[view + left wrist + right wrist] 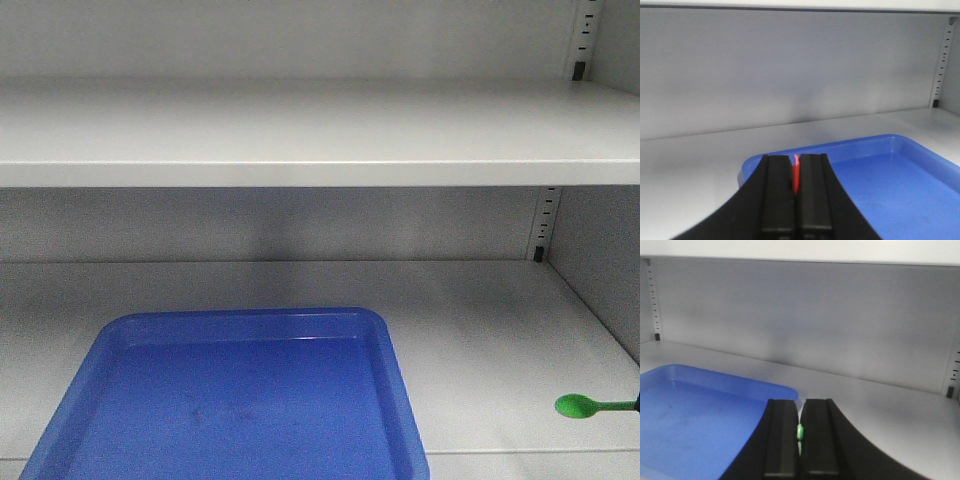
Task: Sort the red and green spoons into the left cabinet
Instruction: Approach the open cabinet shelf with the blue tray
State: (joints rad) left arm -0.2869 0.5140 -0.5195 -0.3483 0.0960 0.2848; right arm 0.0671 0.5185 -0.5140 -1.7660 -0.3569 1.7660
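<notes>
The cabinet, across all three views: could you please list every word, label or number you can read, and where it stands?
None. The shelves, the slotted rail, the blue tray, the green spoon and the red spoon carry no readable text.

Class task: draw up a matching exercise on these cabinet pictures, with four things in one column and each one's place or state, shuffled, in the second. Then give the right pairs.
Things
1. bright red plastic spoon
2. bright green plastic spoon
3. blue rectangular plastic tray
4. light-grey upper shelf

Places or states
A. lying on the lower shelf
B. pinched in the right gripper
C. spanning the cabinet above the tray
D. pinched in the left gripper

Pairs: 1-D, 2-B, 3-A, 4-C
</notes>
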